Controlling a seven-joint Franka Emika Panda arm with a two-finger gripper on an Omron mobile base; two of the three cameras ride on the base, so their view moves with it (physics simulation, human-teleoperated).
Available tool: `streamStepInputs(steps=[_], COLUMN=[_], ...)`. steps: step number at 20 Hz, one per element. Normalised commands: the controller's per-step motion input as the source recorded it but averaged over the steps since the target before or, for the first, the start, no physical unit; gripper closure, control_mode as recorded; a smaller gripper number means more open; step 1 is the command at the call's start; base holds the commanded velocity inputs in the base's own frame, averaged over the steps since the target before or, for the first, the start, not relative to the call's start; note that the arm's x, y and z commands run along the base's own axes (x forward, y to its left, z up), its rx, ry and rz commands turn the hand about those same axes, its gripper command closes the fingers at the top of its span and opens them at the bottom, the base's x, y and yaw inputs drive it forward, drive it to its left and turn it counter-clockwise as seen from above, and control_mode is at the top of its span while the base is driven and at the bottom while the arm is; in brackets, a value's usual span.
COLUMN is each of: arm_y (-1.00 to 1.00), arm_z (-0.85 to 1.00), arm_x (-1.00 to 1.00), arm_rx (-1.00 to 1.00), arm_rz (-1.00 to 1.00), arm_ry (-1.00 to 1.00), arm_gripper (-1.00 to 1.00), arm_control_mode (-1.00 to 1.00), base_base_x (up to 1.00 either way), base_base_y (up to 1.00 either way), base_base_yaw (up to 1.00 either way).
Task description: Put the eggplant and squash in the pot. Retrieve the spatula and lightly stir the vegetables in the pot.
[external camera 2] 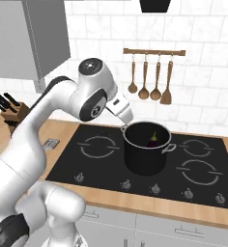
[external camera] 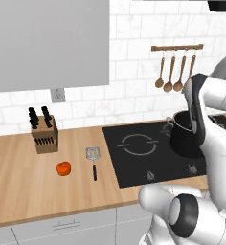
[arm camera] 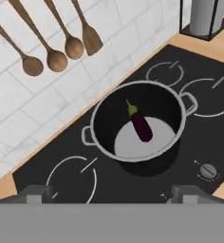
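On the wooden counter at left, the small round orange-red squash [external camera: 63,168] sits just beside the slotted silver spatula [external camera: 93,161] with its slim black handle, both still waiting. To the right, on the black cooktop, the large black silver-rimmed pot [external camera 2: 146,148] already holds the glossy dark purple eggplant [arm camera: 140,123]. The gripper [arm camera: 111,192] hangs above the pot, fingers spread wide and empty.

Purple eggplant [arm camera: 141,125]; black pot [arm camera: 137,124]; orange-red squash [external camera: 63,168].

base views: behind arm, left/right, facing hob [external camera: 148,150] | hand view: above pot [arm camera: 137,126]
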Motion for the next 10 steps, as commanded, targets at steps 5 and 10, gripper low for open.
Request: streamStepInputs(steps=[5, 10], arm_y=[1.0, 1.0], arm_z=[0.0, -0.03], arm_x=[-0.96, -0.69], arm_rx=[-0.2, -0.22], arm_rz=[0.15, 0.18], arm_ry=[0.0, 0.0], arm_gripper=[-1.0, -1.0], arm_control_mode=[-1.0, -1.0], base_base_x=[0.0, 0.0], base_base_y=[0.0, 0.0], base_base_yaw=[0.0, 0.0])
